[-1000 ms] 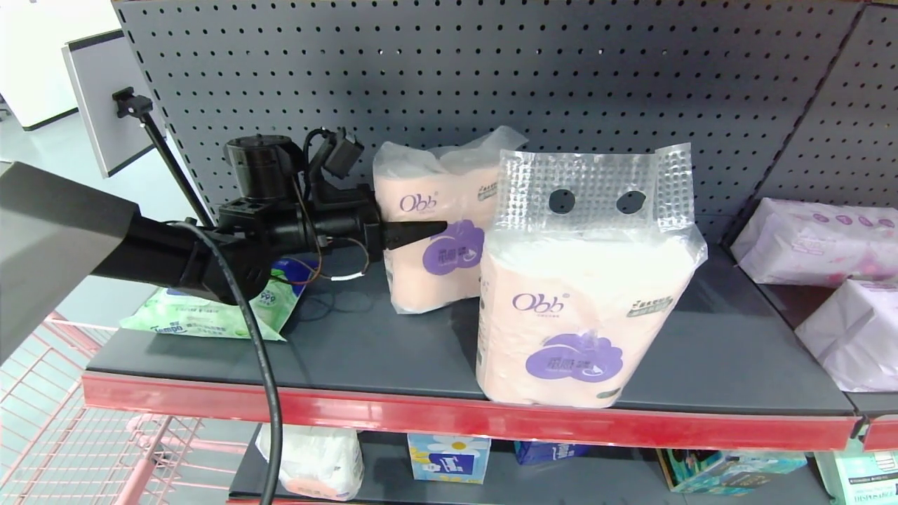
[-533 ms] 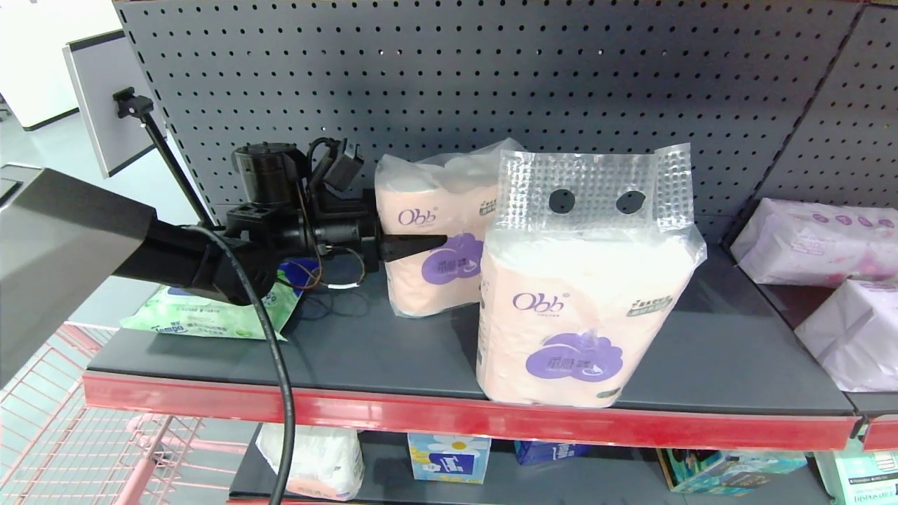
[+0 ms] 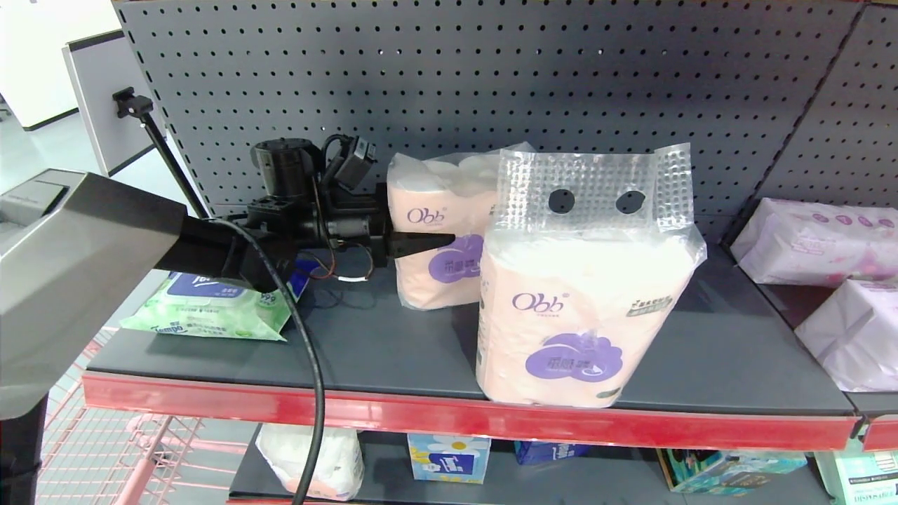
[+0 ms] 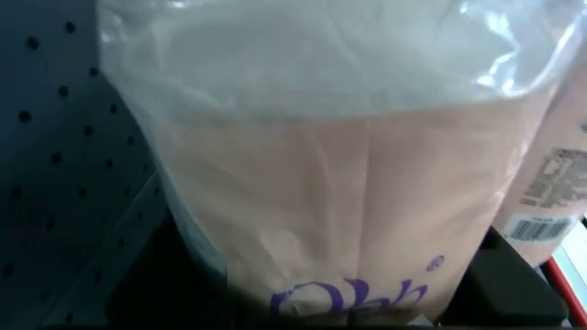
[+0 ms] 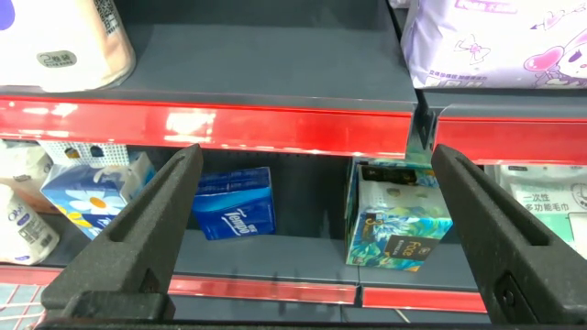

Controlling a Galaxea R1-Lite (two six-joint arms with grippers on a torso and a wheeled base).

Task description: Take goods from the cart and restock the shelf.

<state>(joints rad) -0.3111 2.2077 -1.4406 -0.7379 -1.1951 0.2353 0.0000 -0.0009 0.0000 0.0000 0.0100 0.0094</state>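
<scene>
1. Shifted along the shelf (image 3: 365,344) since a second ago, the left end effector (image 3: 442,235) and the rear roll pack (image 3: 435,210) now sit closer to the front roll pack (image 3: 582,315), tucked partly behind it in the head view. The end effector is clamped on the rear pack, with one finger lying across its printed face. That pack stands upright near the pegboard (image 3: 491,70); I cannot tell whether its base touches the shelf. A wipes pack (image 3: 210,315) lies flat at the shelf's left end, and the pink cart (image 3: 70,449) is below it.
2. From the left wrist view, the rear roll pack sits right up against the camera, with the pegboard beside it.
3. From the right wrist view, the right end effector (image 5: 316,156) has its fingers spread wide and holds nothing. It faces the red shelf edge (image 5: 275,119). A blue tissue box (image 5: 234,203) and a teal box (image 5: 396,220) stand on the shelf below.
</scene>
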